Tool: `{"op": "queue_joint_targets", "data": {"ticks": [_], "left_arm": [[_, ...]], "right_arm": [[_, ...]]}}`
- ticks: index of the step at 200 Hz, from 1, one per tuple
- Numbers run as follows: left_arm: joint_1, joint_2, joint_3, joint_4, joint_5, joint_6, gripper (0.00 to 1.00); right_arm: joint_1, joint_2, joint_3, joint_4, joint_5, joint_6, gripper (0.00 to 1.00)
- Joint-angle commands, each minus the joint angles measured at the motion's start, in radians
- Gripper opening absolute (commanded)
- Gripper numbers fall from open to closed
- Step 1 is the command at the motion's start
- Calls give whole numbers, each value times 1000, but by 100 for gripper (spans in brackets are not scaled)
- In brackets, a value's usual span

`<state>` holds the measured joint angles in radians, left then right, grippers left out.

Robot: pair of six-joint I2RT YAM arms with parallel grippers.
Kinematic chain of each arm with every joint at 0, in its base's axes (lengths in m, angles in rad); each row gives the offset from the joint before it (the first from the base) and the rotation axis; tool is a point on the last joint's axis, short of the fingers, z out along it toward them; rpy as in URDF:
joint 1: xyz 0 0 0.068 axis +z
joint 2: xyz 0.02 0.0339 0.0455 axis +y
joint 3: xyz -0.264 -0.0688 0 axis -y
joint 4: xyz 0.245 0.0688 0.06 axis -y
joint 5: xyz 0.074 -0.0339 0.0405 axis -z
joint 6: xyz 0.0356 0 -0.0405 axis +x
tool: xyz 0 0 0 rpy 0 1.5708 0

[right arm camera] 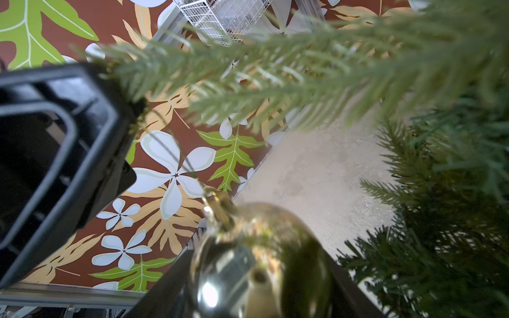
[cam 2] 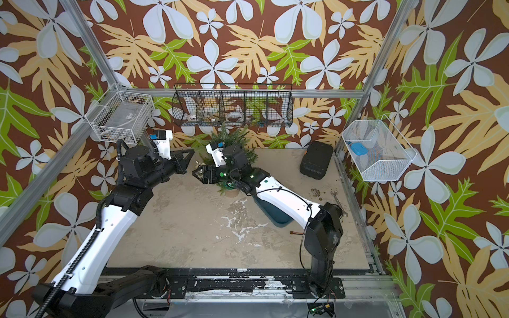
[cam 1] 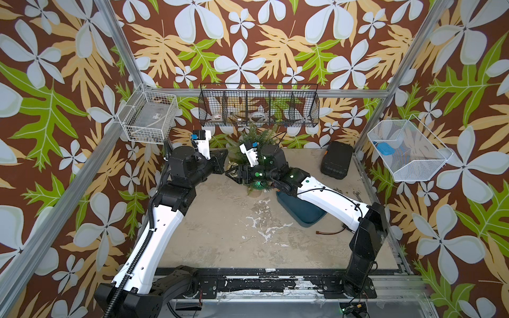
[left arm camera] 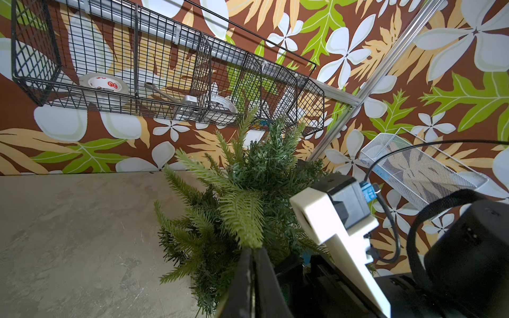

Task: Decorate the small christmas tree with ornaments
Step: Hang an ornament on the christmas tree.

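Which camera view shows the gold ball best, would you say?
The right wrist view: the gold ball looms large, cap and string clear. Both top views show only a gold glint; the left wrist view misses it.

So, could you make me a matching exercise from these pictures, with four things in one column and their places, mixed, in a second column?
Things:
1 gold ball
2 black wire basket
3 teal tray
4 black case

Places:
A on the back wall
B under the right arm
C far right part of the table
D between the jaws of the right gripper

Pairs: 1-D; 2-A; 3-B; 4-C
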<state>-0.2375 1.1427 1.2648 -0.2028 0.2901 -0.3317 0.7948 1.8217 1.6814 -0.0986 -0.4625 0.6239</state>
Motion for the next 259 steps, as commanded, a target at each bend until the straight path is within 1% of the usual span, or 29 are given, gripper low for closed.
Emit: {"op": "queue_joint_targets", "data": {"ticks": [1, 18, 59, 103, 130, 146, 167, 182, 198, 210, 220, 232, 247, 259], "left_arm": [[2, 0, 13, 28, 10, 7, 0], [2, 0, 17, 27, 11, 8, 0], [3, -6, 15, 21, 3, 11, 0], [2, -22, -7, 24, 0, 6, 0], [3, -35, -31, 35, 6, -7, 10], [2, -38, -43, 41, 17, -15, 10], [2, -47, -54, 48, 18, -24, 15], [3, -55, -58, 49, 18, -25, 16], [2, -62, -63, 48, 18, -25, 23], [1, -67, -67, 48, 16, -26, 23], [2, -69, -70, 46, 15, -24, 26], [2, -73, -72, 44, 14, -24, 32], [2, -77, -76, 43, 9, -23, 33], [2, -80, -77, 40, 5, -23, 36]], "right_arm": [[3, -15, -2, 1, 15, -15, 73], [4, -27, -6, -3, 25, -20, 75], [4, -53, -21, 8, 28, -31, 75], [5, -141, -119, 105, 24, -36, 74], [4, -186, -159, 142, 31, -41, 74], [5, -195, -158, 134, 38, -47, 74], [5, -200, -160, 135, 36, -46, 73], [5, -206, -168, 138, 38, -45, 73], [4, -213, -178, 142, 46, -45, 73], [5, -218, -182, 142, 50, -46, 73], [5, -222, -182, 141, 54, -48, 73], [6, -223, -183, 137, 60, -49, 72], [4, -228, -187, 140, 61, -49, 72], [5, -230, -187, 137, 66, -49, 72]]}}
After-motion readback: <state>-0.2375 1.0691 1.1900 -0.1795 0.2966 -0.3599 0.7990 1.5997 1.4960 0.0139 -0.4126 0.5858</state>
